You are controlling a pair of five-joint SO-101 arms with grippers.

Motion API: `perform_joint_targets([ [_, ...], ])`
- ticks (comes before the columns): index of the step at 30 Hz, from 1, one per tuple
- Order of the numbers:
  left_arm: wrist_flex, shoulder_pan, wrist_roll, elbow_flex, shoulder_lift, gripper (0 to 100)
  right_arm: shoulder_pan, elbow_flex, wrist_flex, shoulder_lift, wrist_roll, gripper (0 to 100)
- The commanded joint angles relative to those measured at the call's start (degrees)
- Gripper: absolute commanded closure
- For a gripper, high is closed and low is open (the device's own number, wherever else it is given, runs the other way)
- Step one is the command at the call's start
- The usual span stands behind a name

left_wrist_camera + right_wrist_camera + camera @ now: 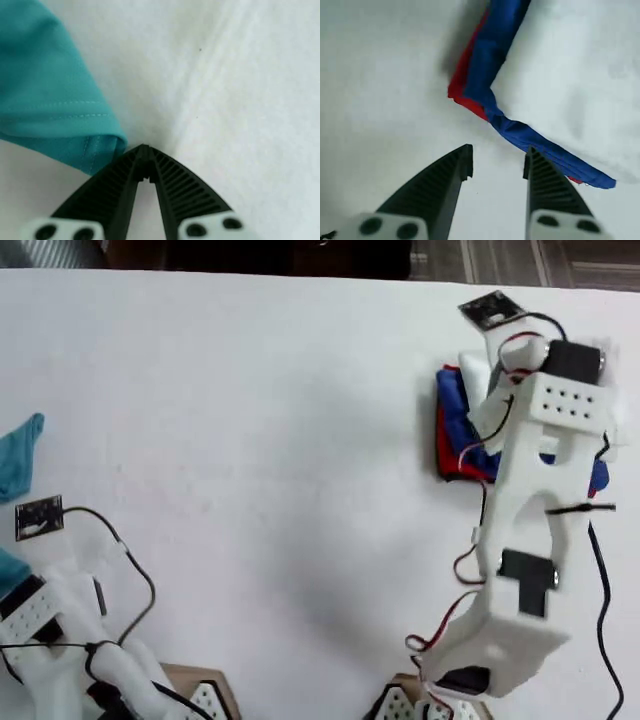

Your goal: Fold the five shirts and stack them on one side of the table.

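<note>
Left pincer point(144, 151) pinched closed beside the teal shirt point(45, 100); right pincer point(498, 154) parted, holding nothing.

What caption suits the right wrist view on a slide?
Open right gripper near the shirt stack: white over blue over red.

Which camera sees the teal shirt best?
The left wrist view: the teal shirt is close and big, hem stitching plain. The high view has only small bits. The right wrist view faces the folded stack.
</note>
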Motion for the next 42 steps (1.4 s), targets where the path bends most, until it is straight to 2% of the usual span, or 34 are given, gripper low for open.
perform_joint_targets([
  [1,-0.7,-0.4,0.3,0.1,-1.0,97,0.1,4.4,-6.2,-6.9,0.4,82.8],
  [11,-0.7,-0.4,0.3,0.1,-1.0,97,1.3,17.4,-21.1,-6.9,4.5,82.8],
  [19,-0.7,-0.4,0.3,0.1,-1.0,97,2.2,25.4,-33.5,-6.9,4.5,83.0],
  [22,-0.7,-0.4,0.3,0.1,-1.0,97,2.2,26.2,-34.2,-6.9,4.5,85.4],
  [26,-0.7,-0.4,0.3,0.1,-1.0,97,2.2,26.1,-35.0,-6.9,4.5,98.8],
  [42,-0.7,-0.3,0.3,0.1,-1.0,97,1.5,33.1,-34.7,-7.5,4.6,97.8],
])
